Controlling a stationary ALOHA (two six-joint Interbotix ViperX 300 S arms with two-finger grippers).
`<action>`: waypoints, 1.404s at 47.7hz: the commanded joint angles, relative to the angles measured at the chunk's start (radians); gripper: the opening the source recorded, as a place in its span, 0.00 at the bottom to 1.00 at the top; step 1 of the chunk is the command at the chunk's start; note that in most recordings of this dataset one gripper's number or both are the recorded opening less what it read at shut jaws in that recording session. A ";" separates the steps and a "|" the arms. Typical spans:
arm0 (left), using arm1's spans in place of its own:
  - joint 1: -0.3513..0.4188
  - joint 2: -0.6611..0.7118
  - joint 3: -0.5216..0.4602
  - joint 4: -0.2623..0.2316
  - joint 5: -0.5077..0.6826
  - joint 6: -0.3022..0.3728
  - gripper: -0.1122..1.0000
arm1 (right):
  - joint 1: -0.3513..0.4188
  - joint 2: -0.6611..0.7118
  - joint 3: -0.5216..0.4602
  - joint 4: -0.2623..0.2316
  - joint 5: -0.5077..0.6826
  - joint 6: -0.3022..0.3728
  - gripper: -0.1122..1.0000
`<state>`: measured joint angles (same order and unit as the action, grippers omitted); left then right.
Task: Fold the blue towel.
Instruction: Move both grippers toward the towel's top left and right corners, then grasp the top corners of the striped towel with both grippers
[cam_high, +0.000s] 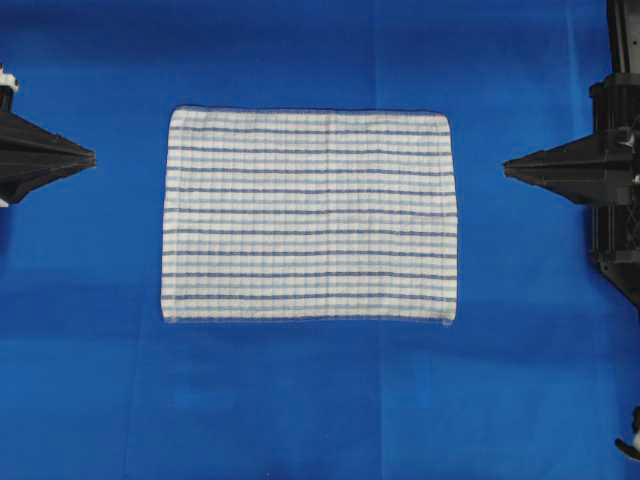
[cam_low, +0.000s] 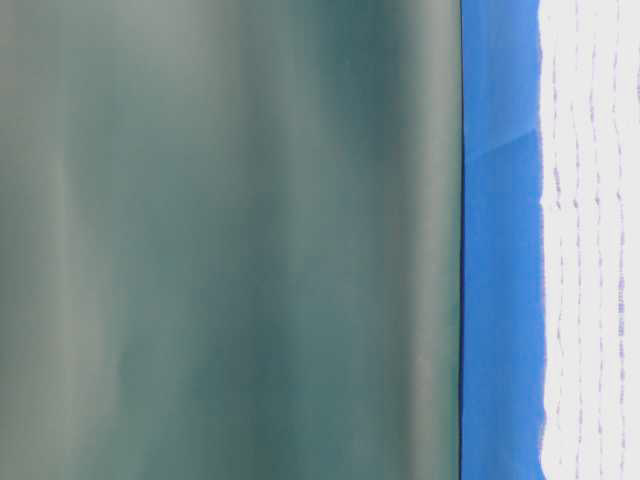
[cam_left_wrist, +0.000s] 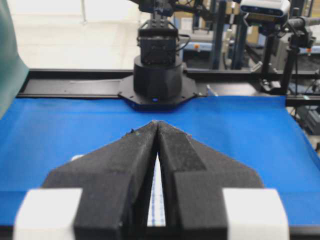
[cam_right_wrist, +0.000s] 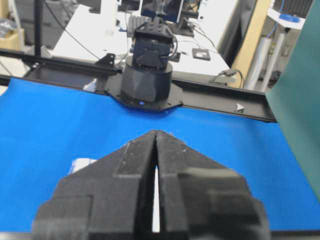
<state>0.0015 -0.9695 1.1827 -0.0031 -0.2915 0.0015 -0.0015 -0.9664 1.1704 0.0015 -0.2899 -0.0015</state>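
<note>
The blue towel, white with thin blue stripes, lies flat and unfolded in the middle of the blue table covering. My left gripper hovers off the towel's left edge, tips together, holding nothing. At the far side my right gripper points at the towel's right edge, also shut and empty. In the left wrist view the left gripper has its tips meeting, with a sliver of towel seen through the slot behind them. The right gripper looks the same, with a towel corner peeking past its left side.
The table-level view shows a green backdrop, a strip of blue covering and the towel at the right. Each wrist view faces the opposite arm's black base on a black rail. Blue covering surrounds the towel.
</note>
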 joint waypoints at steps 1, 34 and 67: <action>0.002 0.011 -0.021 -0.040 -0.002 0.000 0.12 | -0.015 0.009 -0.020 0.002 -0.006 0.005 0.11; 0.279 0.357 -0.025 -0.038 -0.014 0.008 0.24 | -0.365 0.351 -0.037 0.120 0.080 0.014 0.26; 0.434 0.957 -0.055 -0.040 -0.276 0.006 0.72 | -0.442 0.834 -0.023 0.209 -0.170 0.014 0.70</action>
<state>0.4264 -0.0583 1.1428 -0.0414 -0.5323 0.0092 -0.4418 -0.1549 1.1505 0.1948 -0.4264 0.0107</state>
